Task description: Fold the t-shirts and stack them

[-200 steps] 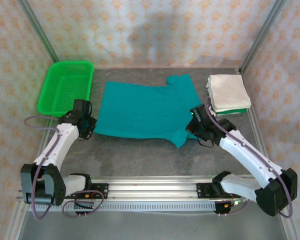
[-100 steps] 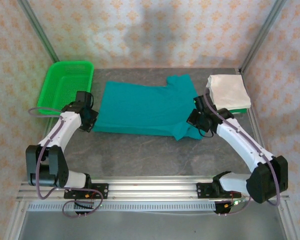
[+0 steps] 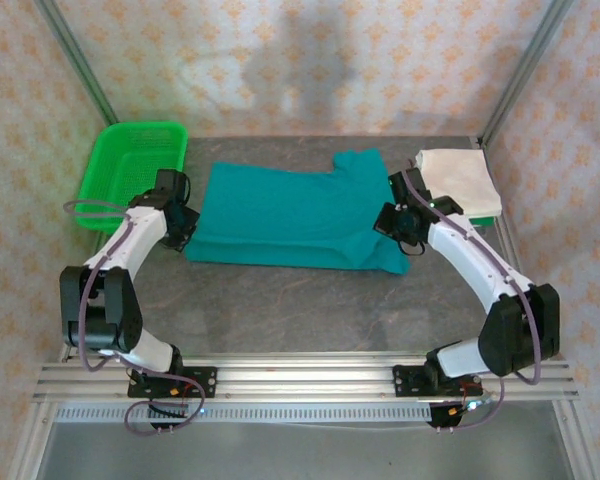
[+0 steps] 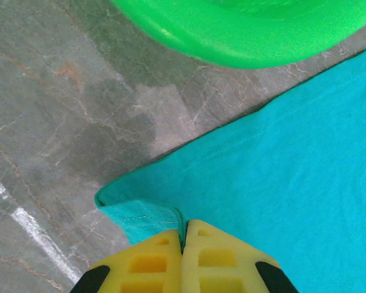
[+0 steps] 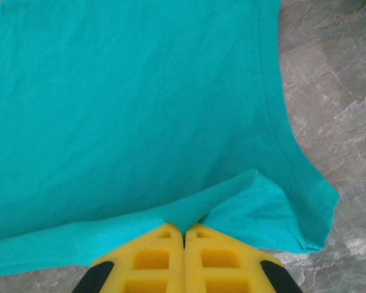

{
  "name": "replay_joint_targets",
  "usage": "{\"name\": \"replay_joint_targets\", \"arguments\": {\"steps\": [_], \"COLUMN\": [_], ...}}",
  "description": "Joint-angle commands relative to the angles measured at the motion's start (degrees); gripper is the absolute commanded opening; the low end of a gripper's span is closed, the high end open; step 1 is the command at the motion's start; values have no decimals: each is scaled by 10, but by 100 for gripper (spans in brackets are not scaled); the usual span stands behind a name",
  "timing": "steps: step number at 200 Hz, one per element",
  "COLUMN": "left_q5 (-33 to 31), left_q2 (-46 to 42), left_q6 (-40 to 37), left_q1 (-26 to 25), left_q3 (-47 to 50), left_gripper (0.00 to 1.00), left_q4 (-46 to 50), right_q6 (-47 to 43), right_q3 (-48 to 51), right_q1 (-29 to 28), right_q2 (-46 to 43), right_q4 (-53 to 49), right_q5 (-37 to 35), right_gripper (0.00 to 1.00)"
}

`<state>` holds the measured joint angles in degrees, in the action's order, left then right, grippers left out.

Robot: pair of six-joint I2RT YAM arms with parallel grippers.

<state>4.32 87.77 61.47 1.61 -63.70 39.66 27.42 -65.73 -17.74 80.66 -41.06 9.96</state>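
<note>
Fabric of the teal t-shirt [image 3: 290,215] lies spread flat across the middle of the grey, marble-patterned desk [image 3: 310,310], its long side running left to right and a sleeve pointing toward the far edge. The left hand [image 3: 184,230] sits at the shirt's left end, near its front corner. In the left wrist view its yellow fingers [image 4: 152,262] are pressed together on the cloth's hem, with a small turned-over flap of teal t-shirt [image 4: 280,183] showing just beside the left hand [image 4: 184,229]. The right hand [image 3: 392,228] sits at the shirt's right end, beside the lower sleeve. In the right wrist view the right hand [image 5: 184,229] is likewise pressed together, pinching a raised fold of the teal t-shirt [image 5: 128,104] where the sleeve meets the body. A green mesh basket [image 3: 130,180] stands at the far left of the desk, close to the left hand but apart from the shirt; its rim [image 4: 250,36] crosses the top of the left wrist view. A stack of folded white shirts [image 3: 460,180] rests at the far right corner, just behind the right arm.
</note>
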Motion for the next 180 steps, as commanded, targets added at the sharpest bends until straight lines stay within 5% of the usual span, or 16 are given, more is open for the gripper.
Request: {"name": "replay_joint_targets", "arguments": {"steps": [1,180], "left_q5": [-1,3], "left_q2": [13,99], "left_q6": [-9,-28], "left_q1": [5,5], "left_q3": [-24,-99], "left_gripper": [0,0], "left_q4": [8,20], "right_q6": [-26,-68], "right_q3": [-28,-123], "right_q1": [12,29], "right_q2": [16,135], "right_q4": [-1,-4], "right_q5": [0,-19], "right_gripper": [0,0]}}
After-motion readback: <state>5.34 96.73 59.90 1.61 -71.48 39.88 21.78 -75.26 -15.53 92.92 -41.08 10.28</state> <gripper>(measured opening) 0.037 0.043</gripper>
